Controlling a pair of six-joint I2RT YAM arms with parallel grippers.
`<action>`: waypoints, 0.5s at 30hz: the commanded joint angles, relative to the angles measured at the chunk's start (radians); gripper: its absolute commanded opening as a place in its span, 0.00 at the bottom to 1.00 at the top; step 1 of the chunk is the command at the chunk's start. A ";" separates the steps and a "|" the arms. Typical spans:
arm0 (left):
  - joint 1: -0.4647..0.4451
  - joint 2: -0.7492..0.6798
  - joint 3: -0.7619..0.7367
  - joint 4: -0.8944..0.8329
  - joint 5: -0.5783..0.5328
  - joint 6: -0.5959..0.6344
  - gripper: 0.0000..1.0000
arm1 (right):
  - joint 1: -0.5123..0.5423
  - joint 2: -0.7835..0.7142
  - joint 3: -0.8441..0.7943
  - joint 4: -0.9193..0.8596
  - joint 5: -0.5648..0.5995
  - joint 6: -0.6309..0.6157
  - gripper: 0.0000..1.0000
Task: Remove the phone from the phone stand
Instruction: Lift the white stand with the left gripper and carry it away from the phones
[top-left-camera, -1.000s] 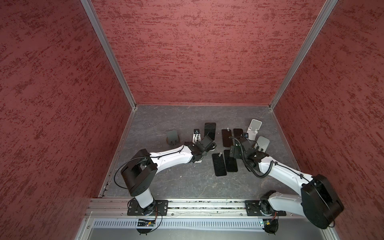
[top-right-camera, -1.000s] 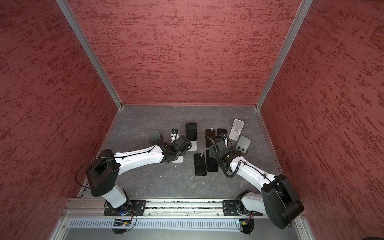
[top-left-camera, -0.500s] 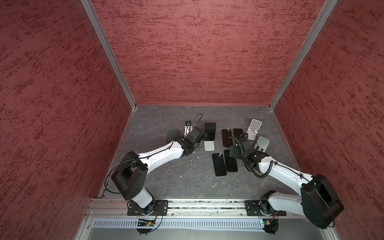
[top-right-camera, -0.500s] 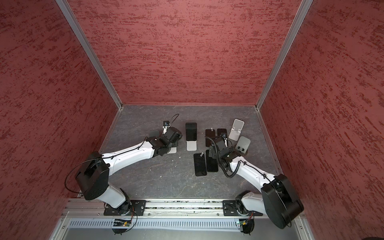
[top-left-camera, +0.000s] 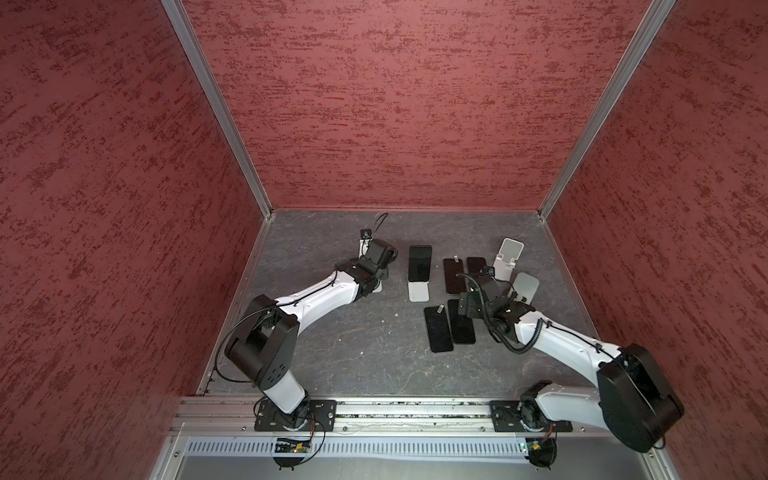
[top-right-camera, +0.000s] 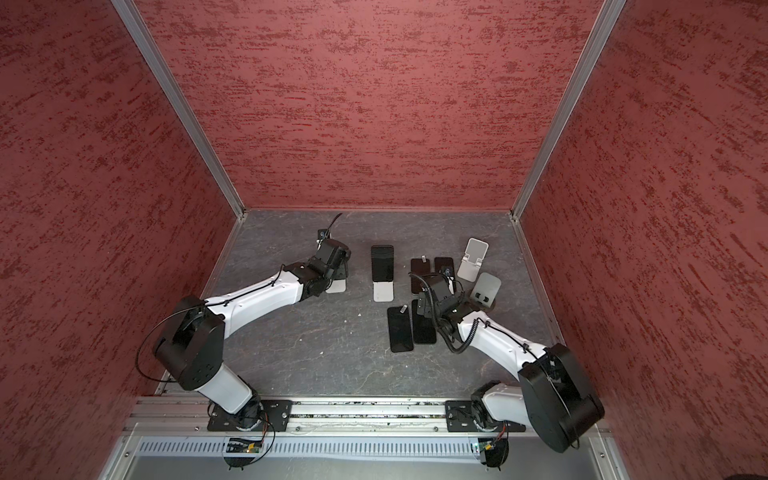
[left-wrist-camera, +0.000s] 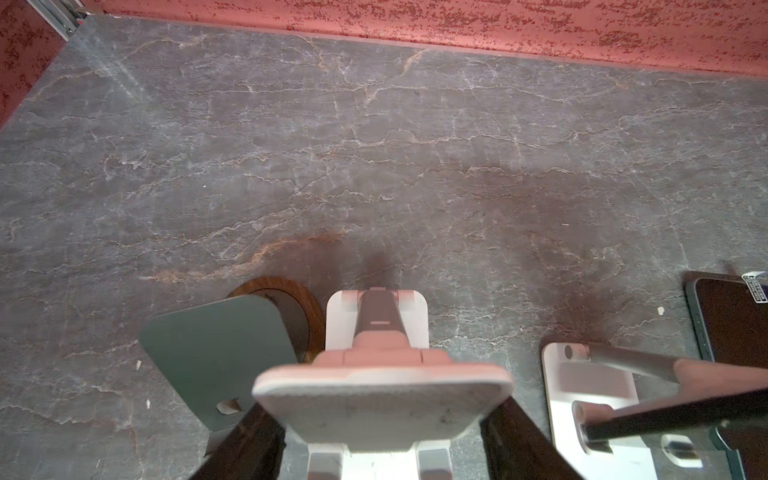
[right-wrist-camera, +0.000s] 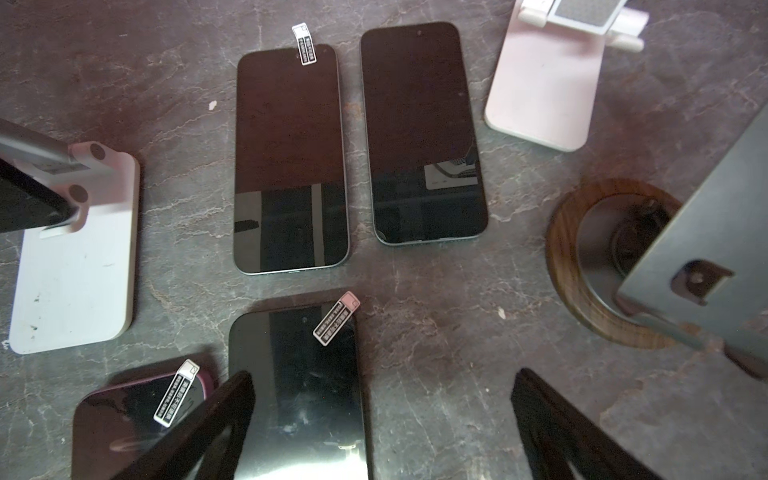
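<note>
Phone (top-left-camera: 419, 262): you have it propped on the phone stand (top-left-camera: 418, 291), screen dark, around the middle of the bench (top-left-camera: 353, 353) and toward the far side. It has not been taken off.
Phone stand: its white base lies flat on the bench and juts out nearer to you than the phone.
Left hand (left-wrist-camera: 380, 415): your fingers are pressed in on the plate of a second white stand (left-wrist-camera: 382, 390), one at each edge. This hand is not on the phone.
Phone from left hand: it stands just to the right of the hand. The two do not touch, and both top views show a strip of bare bench between them.
Right hand (right-wrist-camera: 384, 374): the fingers are spread wide and hold nothing. They sit over the far ends of the near flat phones (right-wrist-camera: 299, 395).
Phone from right hand: it is to the left of the hand and a little farther off, clearly apart.
Far flat phones (right-wrist-camera: 291, 162): two lie side by side, screens up, just right of the phone stand.
Grey stand (left-wrist-camera: 216, 349): it sits on a wooden ring, just left of the stand your left hand pinches.
Right edge: a second grey stand (top-left-camera: 525, 286) and a pale stand (top-left-camera: 509, 253) sit close together, toward the far side.
</note>
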 joint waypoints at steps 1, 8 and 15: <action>0.011 0.037 0.039 0.070 0.013 0.024 0.52 | -0.012 0.015 0.032 0.003 -0.005 0.006 0.99; 0.024 0.117 0.062 0.084 0.021 0.006 0.53 | -0.013 0.038 0.049 0.008 -0.017 0.005 0.99; 0.025 0.135 0.055 0.094 0.037 0.002 0.55 | -0.012 0.038 0.056 0.002 -0.015 0.003 0.99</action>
